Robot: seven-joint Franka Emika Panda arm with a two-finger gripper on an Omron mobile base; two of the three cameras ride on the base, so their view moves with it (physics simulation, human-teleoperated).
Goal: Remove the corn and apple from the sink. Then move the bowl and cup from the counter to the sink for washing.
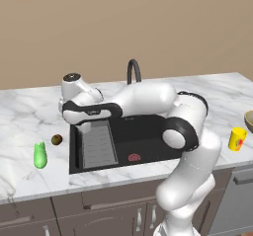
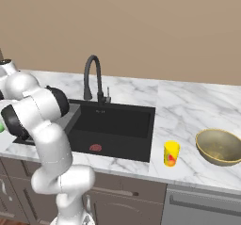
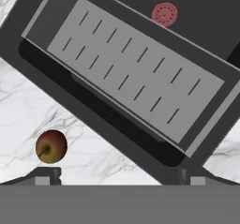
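Observation:
The apple [image 1: 57,139] lies on the white marble counter [image 1: 24,116] just left of the black sink [image 1: 143,131]; in the hand view the apple [image 3: 51,146] sits near my left fingertip [image 3: 47,175]. The green corn [image 1: 40,155] lies on the counter, nearer the front edge. My gripper [image 1: 84,126] hangs over the sink's left rim by the ribbed drain rack [image 3: 136,75]. The gripper [image 3: 119,177] is open and holds nothing. To the right of the sink [image 2: 113,125] stand the yellow cup [image 2: 171,153] and the tan bowl [image 2: 219,146].
A black arched faucet [image 1: 133,72] rises behind the basin. A flat reddish drain piece [image 1: 134,157] lies on the basin floor. My white arm stretches over the sink from the right. Brown cabinets sit below the counter.

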